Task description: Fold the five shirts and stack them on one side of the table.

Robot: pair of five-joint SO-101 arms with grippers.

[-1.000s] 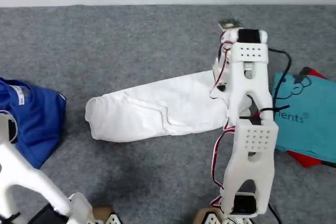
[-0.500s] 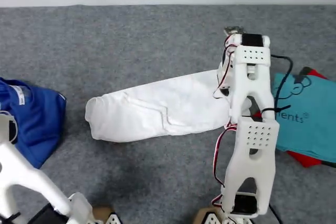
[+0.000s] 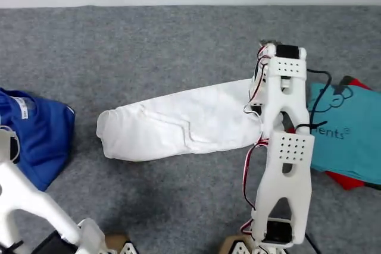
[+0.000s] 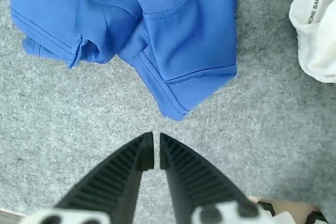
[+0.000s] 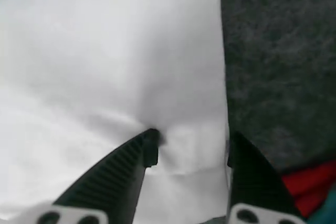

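Five shirts lie on the grey table (image 3: pixel 149 40). A white shirt (image 3: pixel 178 124) is spread in a long, roughly folded band across the middle. A blue shirt (image 3: pixel 36 135) sits crumpled at the high view's left edge. A teal shirt (image 3: pixel 345 138) rests folded at the right edge on top of a red and a dark shirt (image 3: pixel 351 179), whose corners peek out beyond it. The right arm (image 3: pixel 283 147) stretches over the end of the white shirt nearest the teal one, and the two shirts lie just beside each other there. In its wrist view the right hand (image 5: pixel 193 145) is spread wide and holds nothing. One finger (image 5: pixel 142 153) presses its tip into the white cloth, making a small pucker. The other finger stands at the shirt's straight edge, where cloth meets table, with a bit of red cloth close beside it. The left arm (image 3: pixel 24 200) sits at the near left corner. The left hand (image 4: pixel 156 145) has its fingers drawn together with only a thin slit between them and grips nothing. It hangs over bare table just short of the blue shirt's nearest hem, with the rounded end of the white shirt off to one side.
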